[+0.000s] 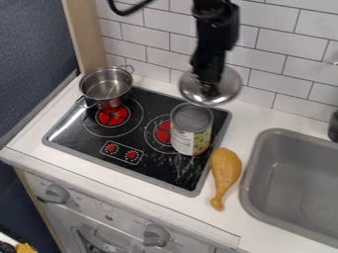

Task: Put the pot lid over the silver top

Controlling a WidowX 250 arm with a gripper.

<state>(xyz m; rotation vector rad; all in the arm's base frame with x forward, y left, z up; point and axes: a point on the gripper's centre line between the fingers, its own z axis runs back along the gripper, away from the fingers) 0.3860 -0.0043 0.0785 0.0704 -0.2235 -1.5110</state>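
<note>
White tiles (277, 49) behind the black cooktop (165, 173), and the gripper (210, 91) has the pot lid (229, 85) pinched in its fingers, up by the tin can (188, 140)! Centre it over that silver top (192, 117), hold it level, then lower gently.

Silver lid (228, 89), white-and-yellow can (192, 134) with green spots, black stovetop (89, 142), red burners (112, 116), silver pot (105, 86), golden-brown drumstick (226, 170), white brick-patterned tiles (280, 45)

Pot (105, 89) back left on stove (158, 173), can (191, 134) right, lid (229, 85) seemingly behind can, drumstick (226, 170) between stove and sink (253, 170)
</note>
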